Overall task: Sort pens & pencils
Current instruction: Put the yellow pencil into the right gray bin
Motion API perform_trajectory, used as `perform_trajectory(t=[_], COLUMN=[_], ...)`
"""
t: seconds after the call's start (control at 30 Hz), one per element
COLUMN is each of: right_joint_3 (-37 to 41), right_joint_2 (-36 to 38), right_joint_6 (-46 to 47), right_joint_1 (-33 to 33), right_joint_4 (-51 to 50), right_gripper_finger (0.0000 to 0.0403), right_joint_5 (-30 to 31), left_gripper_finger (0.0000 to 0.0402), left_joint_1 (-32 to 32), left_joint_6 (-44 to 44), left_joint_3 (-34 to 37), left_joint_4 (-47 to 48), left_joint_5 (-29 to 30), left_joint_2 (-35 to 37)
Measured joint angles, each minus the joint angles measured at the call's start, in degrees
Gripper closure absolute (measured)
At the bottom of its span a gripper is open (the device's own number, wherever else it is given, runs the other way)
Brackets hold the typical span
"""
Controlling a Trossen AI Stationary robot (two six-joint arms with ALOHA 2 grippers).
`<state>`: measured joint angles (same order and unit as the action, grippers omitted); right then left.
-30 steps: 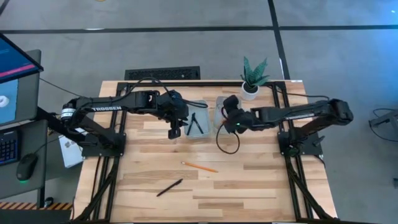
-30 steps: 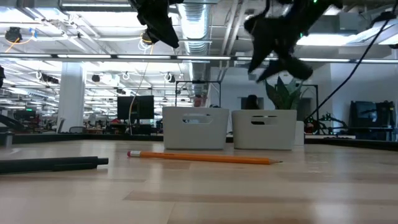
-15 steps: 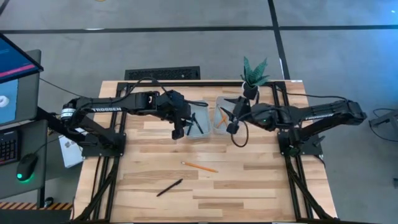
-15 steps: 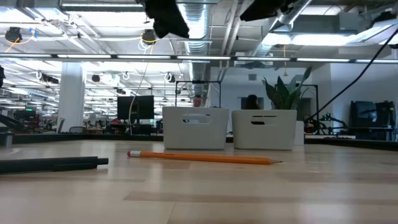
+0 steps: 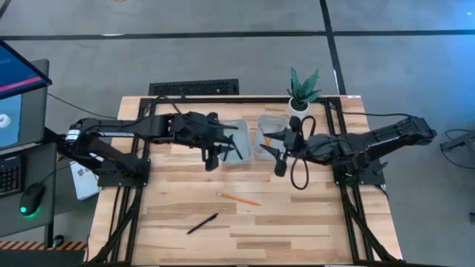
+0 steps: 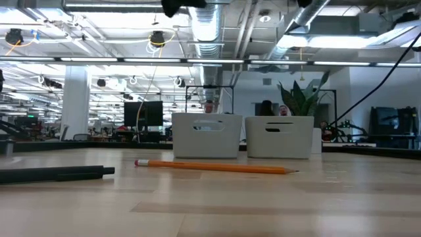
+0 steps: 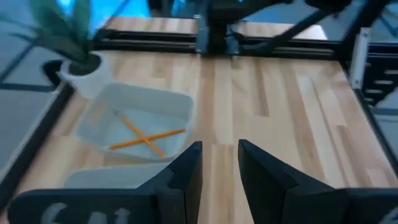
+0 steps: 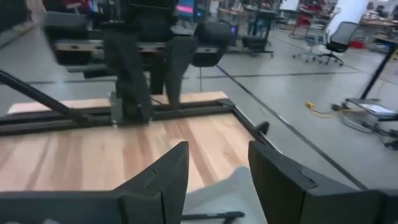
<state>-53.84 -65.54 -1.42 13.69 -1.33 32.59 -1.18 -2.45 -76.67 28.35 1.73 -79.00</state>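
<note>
High view: no legible writing; pencil [image 5: 238, 199], pen [image 5: 202, 223] unmarked

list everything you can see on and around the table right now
pencils: three, orange; two crossed in the right tray, one loose mid-table
pens: black; one loose near the table's front, two showing in the left tray
trays: two, pale grey, side by side at the table's back; left tray, right tray
plant: one, green leaves in a white pot, back of the table right of the trays
table: one, light wood with a black frame
monitor, keyboard and mouse: on a stand left of the table
left hand: dark, empty, fingers apart, above the left tray's front edge
right hand: dark, empty, fingers apart, above the right tray's front
</note>
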Motion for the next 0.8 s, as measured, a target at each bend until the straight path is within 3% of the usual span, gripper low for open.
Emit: perform_trajectory(t=[0.5,0.7,0.8], right_joint_3=[-1.1,-3.4,-3.5], right_joint_2=[0.0,-0.5,-0.4], right_joint_6=[4.5,4.5,7.6], right_joint_1=[0.6,0.6,0.6], right_joint_4=[0.1,-1.8,-2.4], right_gripper_finger=[0.0214,0.0214,0.0214], right_joint_5=[-2.8,-3.6,-4.8], left_gripper_finger=[0.0308,0.0308,0.0308], left_joint_1=[6.2,7.1,7.2], left_joint_6=[-0.8,-1.2,-1.4], left_joint_3=[0.1,1.1,8.2], left_joint_4=[0.7,-0.6,-8.0], left_joint_5=[15.8,15.6,15.5], left_joint_2=[10.3,11.9,14.8])
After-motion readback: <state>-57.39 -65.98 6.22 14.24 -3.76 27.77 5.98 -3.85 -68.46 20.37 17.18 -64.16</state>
